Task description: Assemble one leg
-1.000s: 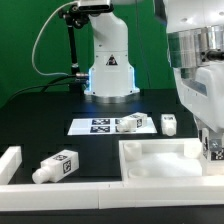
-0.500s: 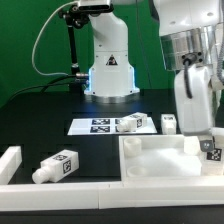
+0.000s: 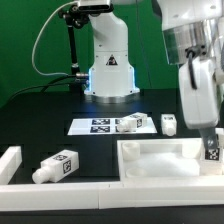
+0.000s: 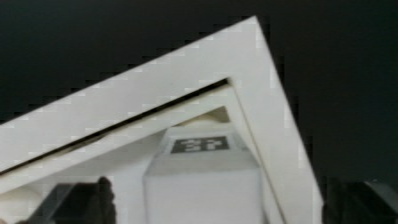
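Observation:
My gripper (image 3: pixel 211 138) is at the exterior view's right, open over a white leg (image 3: pixel 212 150) with a square tag. The leg rests in the front right corner of the large white tray-like part (image 3: pixel 150 150). In the wrist view the leg (image 4: pixel 205 175) fills the space between my dark fingers (image 4: pixel 80 203), its tag facing the camera, and the tray's corner rim (image 4: pixel 178 82) lies behind it. My gripper (image 4: pixel 210 208) sits at the picture's edge.
Another leg (image 3: pixel 57 167) lies at the front left. A third leg (image 3: pixel 130 124) lies on the marker board (image 3: pixel 95 127), and one more (image 3: pixel 170 124) lies just right of it. A white bar (image 3: pixel 10 160) and a long front bar (image 3: pixel 60 190) lie on the left.
My hand has risen and tilted, shifting a little toward the exterior view's right. The released leg stays near the tray's front right corner.

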Controlling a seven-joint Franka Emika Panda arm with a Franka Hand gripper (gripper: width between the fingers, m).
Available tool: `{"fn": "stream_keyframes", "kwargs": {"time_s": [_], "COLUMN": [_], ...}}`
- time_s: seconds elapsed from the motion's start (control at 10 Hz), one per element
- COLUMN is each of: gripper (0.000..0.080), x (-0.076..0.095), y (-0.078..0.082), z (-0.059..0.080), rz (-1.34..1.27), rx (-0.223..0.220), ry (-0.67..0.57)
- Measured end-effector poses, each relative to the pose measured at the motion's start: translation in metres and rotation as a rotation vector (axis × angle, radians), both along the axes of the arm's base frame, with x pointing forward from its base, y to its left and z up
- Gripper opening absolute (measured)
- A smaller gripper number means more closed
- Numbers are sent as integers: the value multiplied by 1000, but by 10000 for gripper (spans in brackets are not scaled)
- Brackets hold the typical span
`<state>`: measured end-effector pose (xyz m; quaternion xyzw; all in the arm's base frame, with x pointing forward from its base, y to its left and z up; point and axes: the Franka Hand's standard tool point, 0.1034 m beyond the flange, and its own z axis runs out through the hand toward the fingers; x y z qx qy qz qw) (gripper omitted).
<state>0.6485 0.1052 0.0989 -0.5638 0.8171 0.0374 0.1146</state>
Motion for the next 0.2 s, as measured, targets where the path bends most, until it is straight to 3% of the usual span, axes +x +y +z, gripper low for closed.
{"fn": "stream_keyframes", "kwargs": {"time_s": [0.1, 0.2], "gripper": [630, 644], "x": [8, 12], "y": [-4, -5], "z": [21, 30], "rz": [3, 0], "rx": [14, 18], "ry": [-30, -46]}}
